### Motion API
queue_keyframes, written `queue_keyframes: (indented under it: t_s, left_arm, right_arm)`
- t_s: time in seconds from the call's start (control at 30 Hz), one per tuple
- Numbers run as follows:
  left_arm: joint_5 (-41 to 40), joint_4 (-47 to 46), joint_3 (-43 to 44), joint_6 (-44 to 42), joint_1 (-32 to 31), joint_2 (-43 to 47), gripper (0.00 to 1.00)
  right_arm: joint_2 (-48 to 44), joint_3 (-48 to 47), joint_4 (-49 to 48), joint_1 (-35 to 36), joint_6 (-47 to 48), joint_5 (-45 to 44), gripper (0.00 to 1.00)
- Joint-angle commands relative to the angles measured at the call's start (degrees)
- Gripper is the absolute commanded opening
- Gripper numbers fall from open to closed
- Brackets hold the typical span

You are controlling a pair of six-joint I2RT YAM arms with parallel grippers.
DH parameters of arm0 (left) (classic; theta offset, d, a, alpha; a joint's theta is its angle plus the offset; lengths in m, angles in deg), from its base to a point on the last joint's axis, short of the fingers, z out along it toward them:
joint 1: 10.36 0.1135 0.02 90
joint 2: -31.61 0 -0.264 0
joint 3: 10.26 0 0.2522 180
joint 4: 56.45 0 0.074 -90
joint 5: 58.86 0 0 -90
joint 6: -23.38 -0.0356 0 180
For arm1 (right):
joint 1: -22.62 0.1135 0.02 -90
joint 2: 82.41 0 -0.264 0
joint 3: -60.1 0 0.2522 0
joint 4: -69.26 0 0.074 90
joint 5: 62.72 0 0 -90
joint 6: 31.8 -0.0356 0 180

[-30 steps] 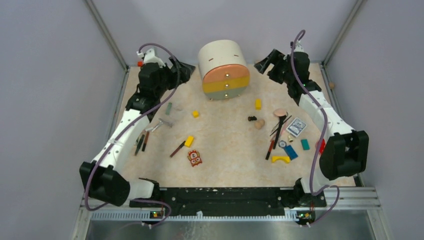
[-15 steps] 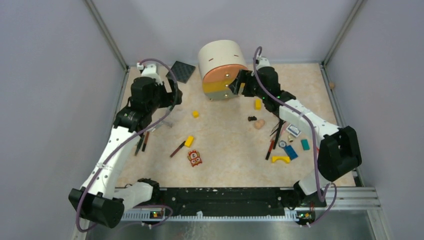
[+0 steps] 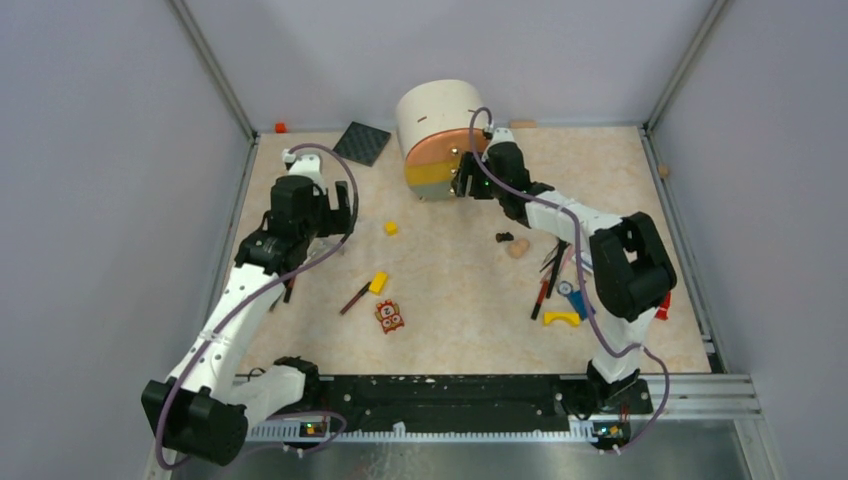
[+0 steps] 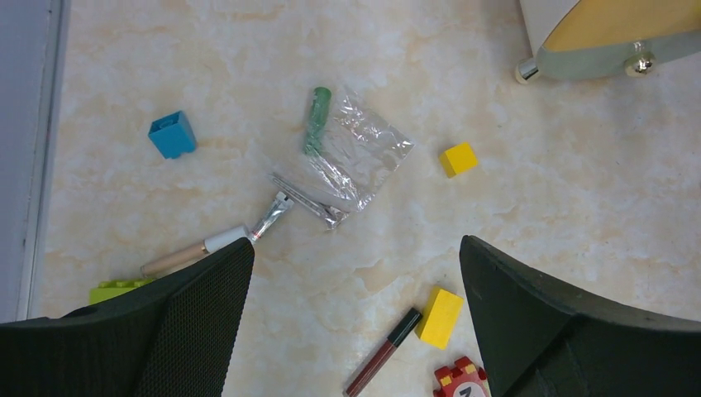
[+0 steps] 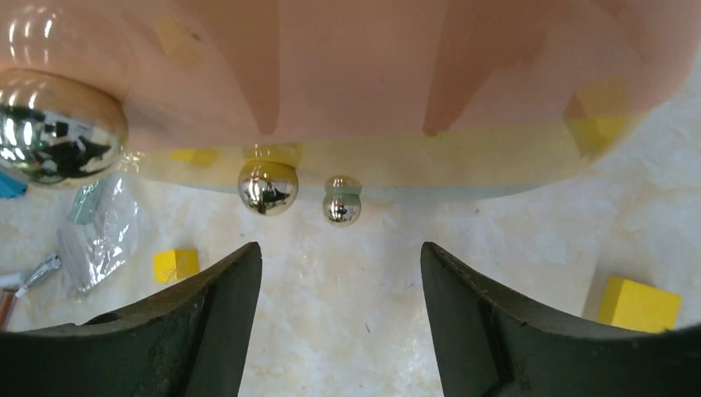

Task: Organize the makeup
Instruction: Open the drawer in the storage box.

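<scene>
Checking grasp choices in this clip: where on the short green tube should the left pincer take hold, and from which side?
Probably grip the green tube across its narrow width, near its upper end in the left wrist view, coming straight down. It lies flat, and the clear wrapper seems to lie against its lower right side, leaving the upper end free.

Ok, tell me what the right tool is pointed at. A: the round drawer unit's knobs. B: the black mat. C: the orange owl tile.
A: in the right wrist view the open right tool faces the drawer unit, its shiny knobs close ahead.
</scene>
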Motion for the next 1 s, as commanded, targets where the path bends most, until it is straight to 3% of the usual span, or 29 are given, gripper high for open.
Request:
queue_keyframes:
  t_s: [0.0, 0.33, 0.63, 0.9, 0.97]
  left_arm:
    - [-1.9, -3.2, -0.5, -1.4, 0.3, 1.8, 0.99]
    - [-1.5, -3.0, -0.4, -1.6, 0.9, 1.5, 0.99]
    - [-1.2, -3.0, -0.5, -1.7, 1.3, 1.5, 0.99]
    - [-0.7, -3.0, -0.5, -1.7, 1.5, 1.3, 0.99]
    - [-0.5, -3.0, -0.5, -1.7, 1.5, 1.4, 0.99]
  right_arm:
    - [1.1, -5.2, -4.7, 0.2, 0.3, -0.3, 0.69]
    - [4.3, -9.1, -4.9, 0.2, -2.1, 0.8, 0.65]
    - [6.5, -10.9, -4.3, 0.2, -3.9, 2.9, 0.46]
    - [5.5, -10.1, -4.7, 0.2, -3.6, 4.2, 0.21]
    - [4.8, -9.3, -4.8, 0.2, -3.7, 4.5, 0.2]
